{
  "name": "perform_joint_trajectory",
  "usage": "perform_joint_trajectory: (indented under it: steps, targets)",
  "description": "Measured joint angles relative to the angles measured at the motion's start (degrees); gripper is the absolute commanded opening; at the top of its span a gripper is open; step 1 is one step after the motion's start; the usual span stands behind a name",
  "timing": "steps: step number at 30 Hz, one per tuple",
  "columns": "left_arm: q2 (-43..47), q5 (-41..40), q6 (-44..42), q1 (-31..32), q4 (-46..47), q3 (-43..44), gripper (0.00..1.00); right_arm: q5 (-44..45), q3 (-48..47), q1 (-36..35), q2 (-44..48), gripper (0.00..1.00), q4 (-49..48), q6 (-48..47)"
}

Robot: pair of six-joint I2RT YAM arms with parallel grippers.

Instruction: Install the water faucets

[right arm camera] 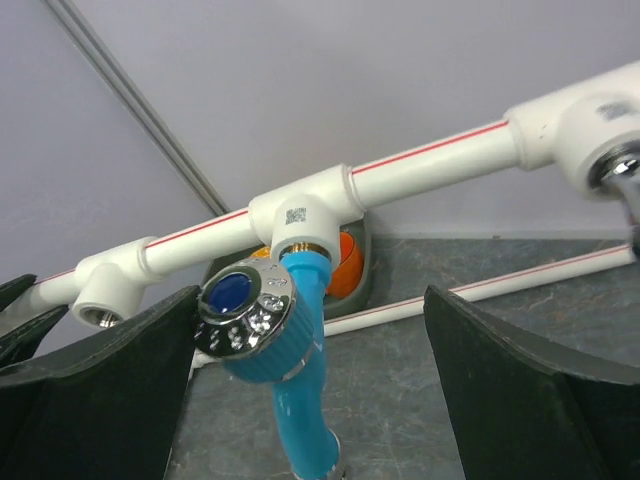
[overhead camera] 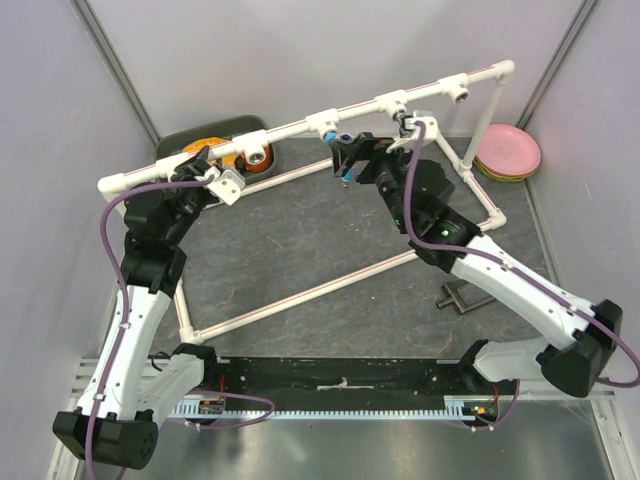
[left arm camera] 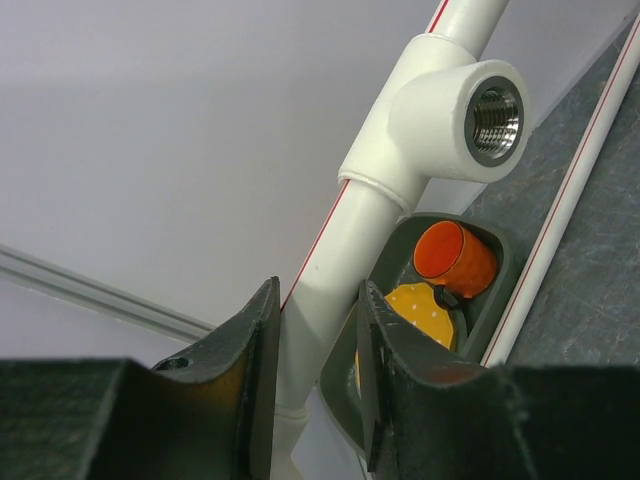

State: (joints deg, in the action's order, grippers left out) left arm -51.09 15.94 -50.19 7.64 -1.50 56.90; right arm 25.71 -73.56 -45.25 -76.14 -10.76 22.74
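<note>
The blue water faucet (right arm camera: pixel 300 385) hangs from a white tee socket (right arm camera: pixel 300 213) on the pipe frame's top rail, its round chrome-rimmed blue knob (right arm camera: pixel 245 308) facing the right wrist camera. My right gripper (right arm camera: pixel 310 385) is open wide around it, and neither finger touches it. From above, that gripper (overhead camera: pixel 350 155) sits just below the rail's middle. A chrome water faucet (overhead camera: pixel 408 124) hangs from the tee to the right; the right wrist view catches its edge (right arm camera: pixel 622 180). My left gripper (left arm camera: pixel 318 300) is shut on the white rail pipe (left arm camera: pixel 305 365), below an empty threaded tee (left arm camera: pixel 495 115).
A dark tray (left arm camera: pixel 500 262) behind the rail holds an orange cup (left arm camera: pixel 455 260) and a yellow dotted item (left arm camera: pixel 425 312). Pink plates (overhead camera: pixel 510 150) are stacked at the back right. A small metal tool (overhead camera: pixel 458 297) lies on the grey mat near the right arm. The frame's lower pipes (overhead camera: pixel 300 305) cross the mat.
</note>
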Motion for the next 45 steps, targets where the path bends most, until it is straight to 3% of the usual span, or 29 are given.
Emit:
perform_joint_trajectory:
  steps: [4,11,17,20,29,35,40,45]
  targets:
    - [0.0,-0.2,0.2,-0.1,0.0,0.0,0.41,-0.7,1.7,0.3,7.1,0.98,0.1,-5.7]
    - [0.3,-2.6,4.5,-1.0,-0.9,0.5,0.78,0.4,5.4,1.1,24.1,0.98,0.6,-18.7]
    - [3.0,-3.5,14.6,-1.5,-2.9,1.8,0.94,5.2,12.9,1.1,37.9,0.98,2.2,-27.3]
    - [7.7,-3.4,21.0,-1.5,-2.9,1.8,0.99,7.9,16.8,1.2,43.8,0.98,3.0,-30.5]
    - [30.3,-5.8,36.1,-1.5,-4.2,1.3,1.0,12.9,29.9,1.2,62.3,0.98,5.0,-36.8]
    - [43.4,-6.4,42.2,-1.5,-7.0,-5.9,1.0,16.1,37.4,1.2,74.1,0.98,6.1,-39.4]
    - [50.8,-7.1,46.2,-1.5,-10.3,-14.3,1.0,18.4,37.6,1.2,75.3,0.98,12.3,-39.4]
    - [50.8,-8.4,49.7,-1.5,-14.2,-18.1,1.0,18.4,37.6,1.2,75.3,0.98,16.9,-37.9]
